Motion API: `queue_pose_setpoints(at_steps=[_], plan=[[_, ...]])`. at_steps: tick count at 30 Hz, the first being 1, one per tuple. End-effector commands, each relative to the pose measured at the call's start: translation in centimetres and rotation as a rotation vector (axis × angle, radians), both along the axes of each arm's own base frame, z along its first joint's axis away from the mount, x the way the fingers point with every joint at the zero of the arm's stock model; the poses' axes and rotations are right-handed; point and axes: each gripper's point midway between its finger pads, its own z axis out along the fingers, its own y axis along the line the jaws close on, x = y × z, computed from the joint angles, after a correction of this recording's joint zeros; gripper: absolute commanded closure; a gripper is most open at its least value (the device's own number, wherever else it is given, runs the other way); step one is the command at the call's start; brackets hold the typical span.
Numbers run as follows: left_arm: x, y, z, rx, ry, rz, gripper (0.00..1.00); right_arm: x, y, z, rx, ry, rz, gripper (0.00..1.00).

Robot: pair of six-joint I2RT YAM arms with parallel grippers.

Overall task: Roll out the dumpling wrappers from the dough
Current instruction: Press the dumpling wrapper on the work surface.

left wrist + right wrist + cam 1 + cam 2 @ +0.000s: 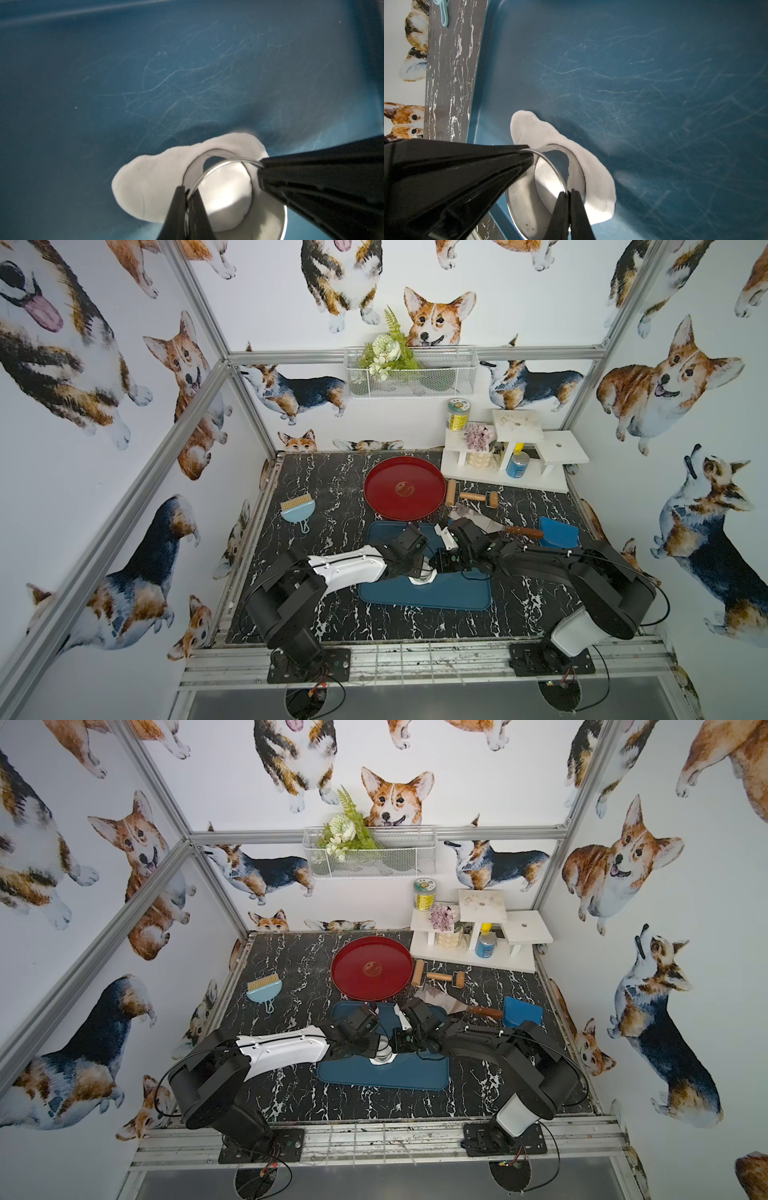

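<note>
A flattened, ragged sheet of white dough (149, 182) (542, 133) lies on the blue tray (453, 597) (419, 1073) near its front edge. A metal ring cutter (195, 166) (525, 207) stands pressed into the dough. The dough inside the ring (224, 199) is round and walled in by it; no loose dumpling wrappers are in view. My left gripper (188, 193) is shut on the ring's rim. On the opposite side of the rim my right gripper (569, 193) is also shut. In both top views the two wrists meet over the cutter (424, 568) (384, 1046) and hide most of the dough.
A red plate (405, 487) sits behind the tray. Two wooden rollers (451, 491) (478, 497), a scraper (498, 526) and a blue block (559, 531) lie to the right. A brush and dustpan (297, 508) are at the left, a white shelf (511, 456) at the back right.
</note>
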Motion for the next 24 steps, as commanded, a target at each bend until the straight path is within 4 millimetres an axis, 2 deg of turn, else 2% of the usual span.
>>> queue_pose_setpoints(at_steps=[1, 5, 12, 15, 18, 23, 24], plan=[[-5.4, 3.2, -2.8, 0.15, 0.225, -0.058, 1.0, -3.3, -7.6, -4.4, -0.35, 0.135, -0.065, 1.0], [-5.6, 3.6, -3.1, 0.17, 0.23, -0.051, 1.0, -3.5, -7.3, -4.6, -0.337, 0.152, -0.058, 1.0], [-6.0, 7.1, -3.9, 0.287, 0.247, -0.021, 1.0, -3.7, -4.2, -5.0, -0.312, 0.159, 0.01, 1.0], [-6.0, 7.8, -3.9, 0.314, 0.248, -0.01, 1.0, -3.6, -3.8, -5.2, -0.311, 0.161, 0.014, 1.0], [-5.7, 6.9, -3.0, 0.263, 0.232, -0.013, 1.0, -3.2, -4.5, -4.8, -0.312, 0.149, -0.008, 1.0], [-6.0, 3.9, -2.5, 0.198, 0.223, -0.066, 1.0, -2.7, -7.6, -4.3, -0.353, 0.136, -0.061, 1.0], [-6.2, 3.5, -2.9, 0.211, 0.232, -0.075, 1.0, -2.7, -8.1, -4.2, -0.367, 0.131, -0.066, 1.0]])
